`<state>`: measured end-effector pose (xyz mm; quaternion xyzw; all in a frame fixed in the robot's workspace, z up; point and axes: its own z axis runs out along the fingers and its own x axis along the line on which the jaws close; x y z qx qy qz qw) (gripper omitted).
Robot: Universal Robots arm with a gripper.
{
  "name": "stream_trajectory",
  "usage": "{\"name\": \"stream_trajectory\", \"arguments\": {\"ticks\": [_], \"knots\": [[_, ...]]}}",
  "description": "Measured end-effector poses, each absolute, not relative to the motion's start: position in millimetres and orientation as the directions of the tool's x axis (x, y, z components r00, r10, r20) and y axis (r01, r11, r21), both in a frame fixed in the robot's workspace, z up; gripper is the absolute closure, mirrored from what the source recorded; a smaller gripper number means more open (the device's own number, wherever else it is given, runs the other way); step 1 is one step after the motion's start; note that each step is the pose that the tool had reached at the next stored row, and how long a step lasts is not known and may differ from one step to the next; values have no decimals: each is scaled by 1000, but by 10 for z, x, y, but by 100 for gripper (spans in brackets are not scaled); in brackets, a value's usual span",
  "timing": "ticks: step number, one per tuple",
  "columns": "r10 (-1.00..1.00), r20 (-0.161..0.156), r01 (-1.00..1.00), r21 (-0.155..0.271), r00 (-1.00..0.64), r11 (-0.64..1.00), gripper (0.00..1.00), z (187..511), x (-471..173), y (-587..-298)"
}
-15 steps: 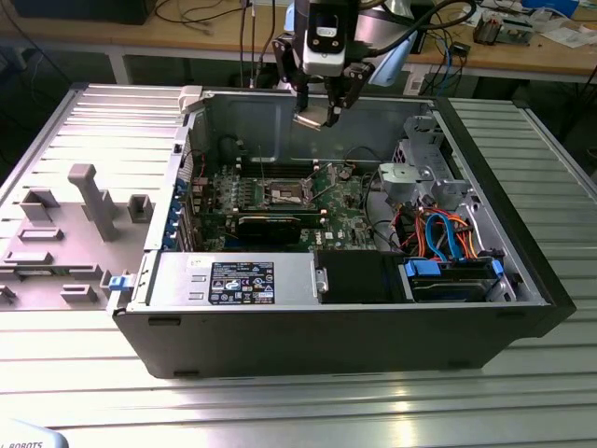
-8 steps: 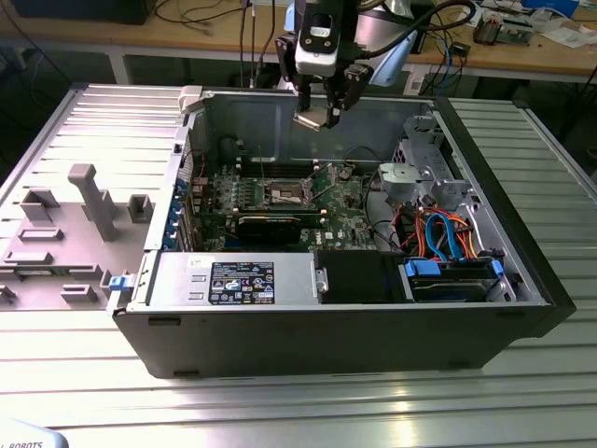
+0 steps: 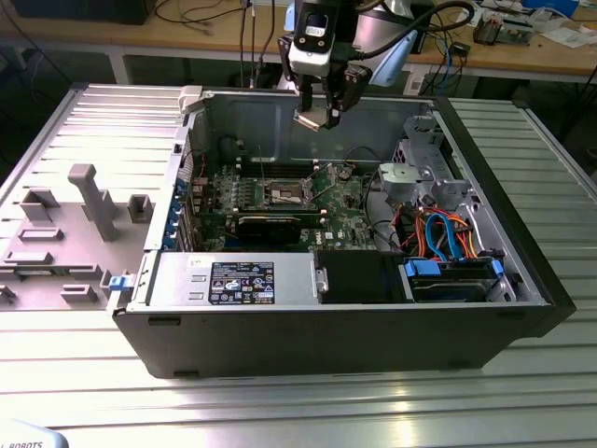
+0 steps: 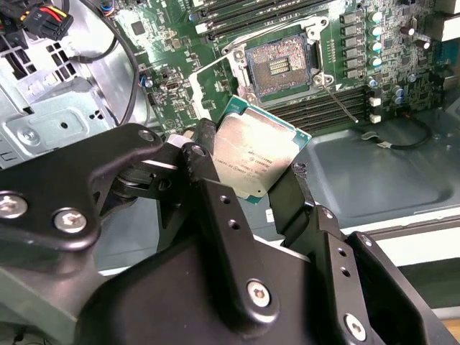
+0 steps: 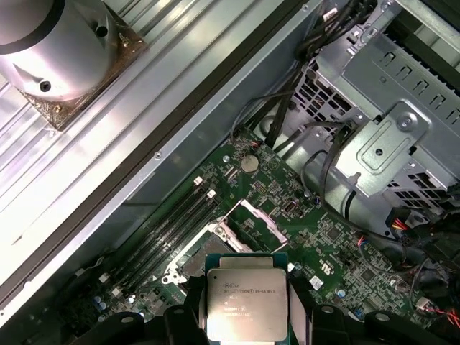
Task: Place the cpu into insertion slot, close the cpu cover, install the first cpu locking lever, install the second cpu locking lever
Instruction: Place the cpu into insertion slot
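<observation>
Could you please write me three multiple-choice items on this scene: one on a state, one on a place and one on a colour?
1. How is the insertion slot?
A. it has a chip seated in it
B. it is shut under a closed plate
C. it is open and empty

2. Where is the cpu?
A. lying on the table outside the case
B. held by the gripper above the circuit board
C. resting on the drive cage

3. What colour is the circuit board?
A. green
B. red
C. white

Answers:
1 C: the second wrist view shows the slot's dark contact field bare.
2 B: the fingers clamp the chip's edges, and the exterior view shows it well above the board.
3 A: the board is green in both wrist views.
</observation>
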<state>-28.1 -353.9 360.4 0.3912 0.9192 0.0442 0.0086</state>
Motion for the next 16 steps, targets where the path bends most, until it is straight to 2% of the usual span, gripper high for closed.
{"name": "stream_trajectory", "arguments": {"ticks": [16], "knots": [[757, 19, 755, 88, -653, 649, 46, 3602, -281, -3539]]}}
